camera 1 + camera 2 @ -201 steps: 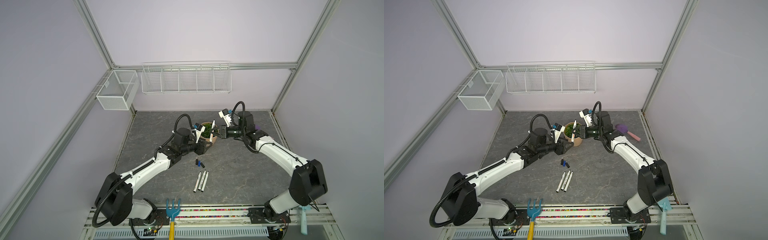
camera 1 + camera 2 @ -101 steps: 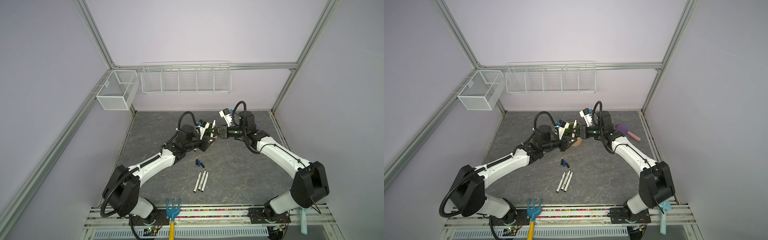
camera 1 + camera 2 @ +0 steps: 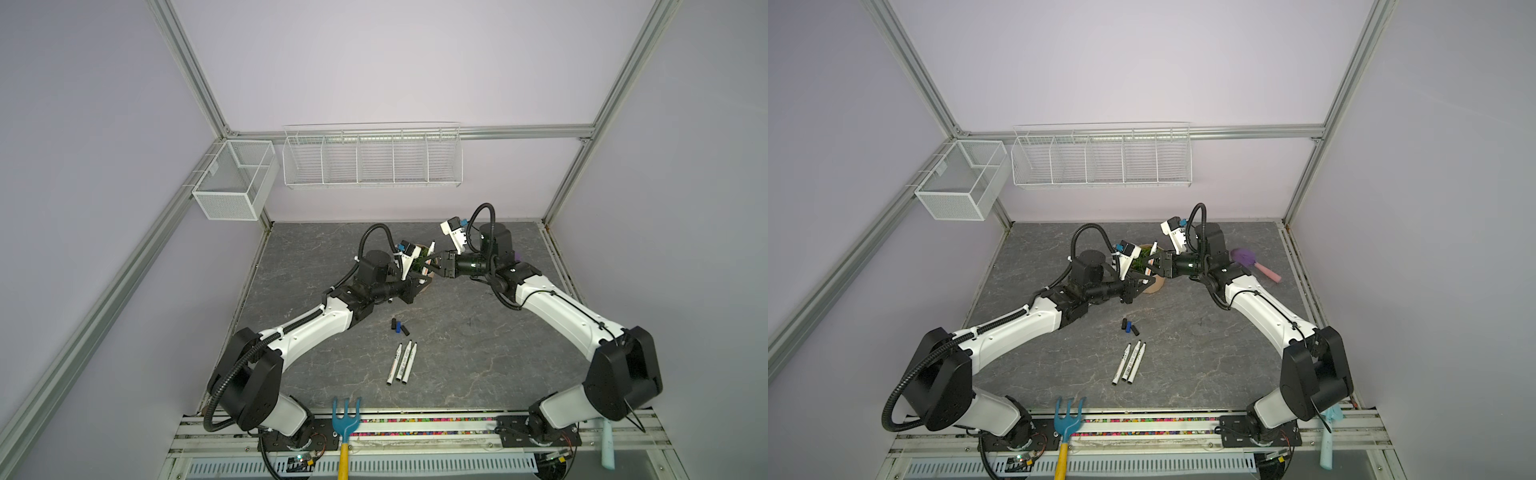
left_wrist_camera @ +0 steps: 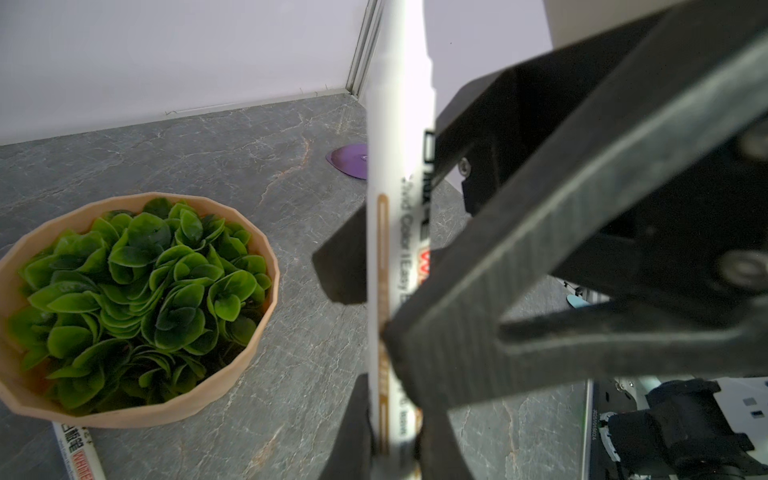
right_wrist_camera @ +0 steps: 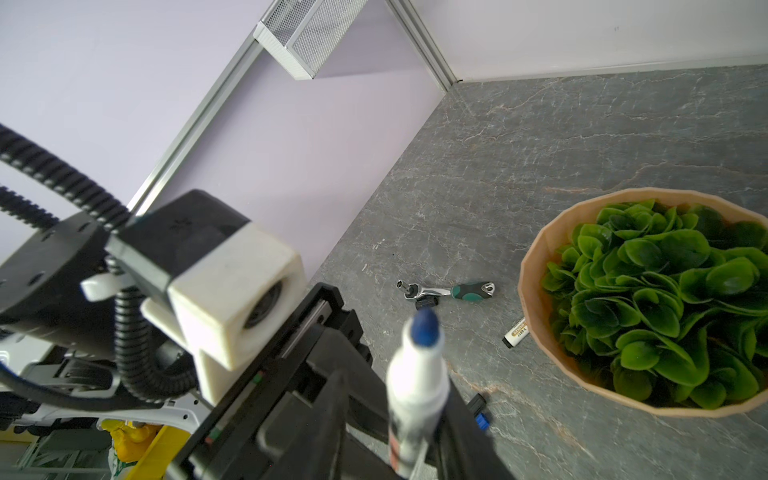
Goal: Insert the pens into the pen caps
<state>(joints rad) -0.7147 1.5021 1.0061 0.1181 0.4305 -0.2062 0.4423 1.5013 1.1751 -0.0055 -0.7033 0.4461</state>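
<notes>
left fingers (image 4: 351, 428) pinch a pen's (image 4: 399, 124) lower barrel, tip (image 5: 424, 326) free for capping; it looks light, stiff, slippery. whether the right fingers (image 4: 519, 249) grip too, i cannot tell.

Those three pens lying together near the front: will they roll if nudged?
Probably: the pens are slim round barrels flat on the smooth table. Side by side, one nudged likely shifts its neighbours. They look stiff.
</notes>
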